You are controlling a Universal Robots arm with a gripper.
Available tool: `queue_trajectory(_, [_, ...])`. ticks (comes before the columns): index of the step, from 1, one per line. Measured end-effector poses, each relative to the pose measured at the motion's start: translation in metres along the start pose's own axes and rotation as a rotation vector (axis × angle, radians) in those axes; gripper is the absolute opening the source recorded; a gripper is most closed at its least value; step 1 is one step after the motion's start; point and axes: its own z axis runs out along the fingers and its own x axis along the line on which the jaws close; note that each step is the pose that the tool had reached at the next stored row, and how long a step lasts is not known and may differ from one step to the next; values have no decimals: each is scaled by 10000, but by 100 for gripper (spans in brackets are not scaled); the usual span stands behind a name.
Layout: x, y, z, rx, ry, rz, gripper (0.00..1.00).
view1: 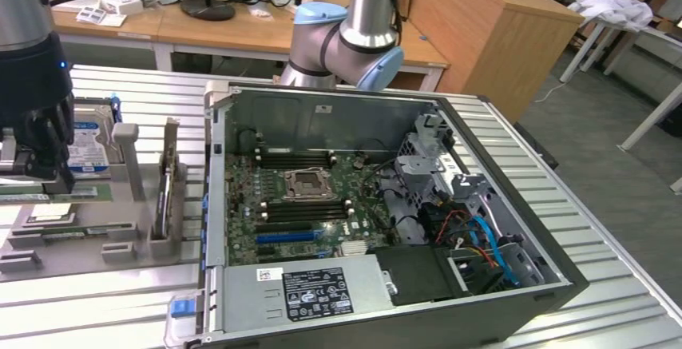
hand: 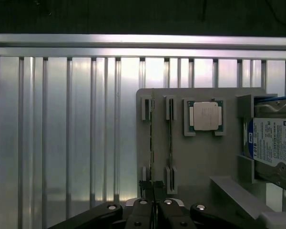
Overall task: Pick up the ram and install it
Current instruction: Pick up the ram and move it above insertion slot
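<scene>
Claw [hand: 152, 187] down over the grey parts tray [hand: 200, 162], on the bench [hand: 62, 133] toward the exterior view's left edge. Its fingers are drawn in narrow, pinching the ram [hand: 151, 143] by its upper edge. The ram stands on edge, lifted clear of the tray's end brackets.

A second green stick [hand: 170, 143] stands parallel just beside it in its own brackets (tight company on that side). Beyond that stick the processor chip [hand: 205, 116] lies flat in a square recess. The hard drive [hand: 274, 148] stands at the tray's far side, blue-edged label facing up.

Exterior view: the claw [view1: 43, 177] hangs black over the ram [view1: 48, 195], with the hard drive [view1: 91, 137] close behind it. An upright card [view1: 168, 177] stands on edge at the tray's side nearest the open computer case [view1: 319, 89], between the claw and the case wall. Inside the case, the motherboard [view1: 309, 197] lies exposed, with cables and a drive cage toward the exterior view's right. The arm's base joints [view1: 352, 37] rise behind the case at the bench's far edge.
</scene>
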Motion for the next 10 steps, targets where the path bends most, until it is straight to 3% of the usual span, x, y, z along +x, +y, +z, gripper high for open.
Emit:
queue_trajectory(7, [0, 1, -6, 30, -5, -91, 12])
queue_trajectory(10, [0, 0, -64, 31, -6, -90, 12])
